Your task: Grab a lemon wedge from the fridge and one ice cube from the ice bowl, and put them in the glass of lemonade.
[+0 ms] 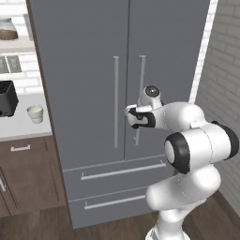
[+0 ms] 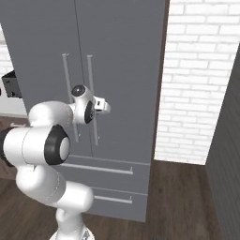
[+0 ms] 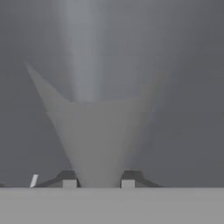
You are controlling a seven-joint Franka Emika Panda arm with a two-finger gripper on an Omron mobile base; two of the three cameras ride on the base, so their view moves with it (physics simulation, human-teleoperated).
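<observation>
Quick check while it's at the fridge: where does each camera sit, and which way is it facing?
Left base view: behind the arm on its left, facing the closed fridge, with the glass of lemonade on the counter; the arm rises lower right.
Right base view: behind on its right, facing the same doors and a brick wall; the arm rises lower left.
Hand view: on the hand, right up against the right door handle, with the gripper still open at it.
Both base views share the fridge, handles and arm.

Glossy white rounded arm [image 1: 187, 154] segments, black joint bands, grey-capped wrist, small dark-tipped pincer [image 3: 98, 181].
</observation>
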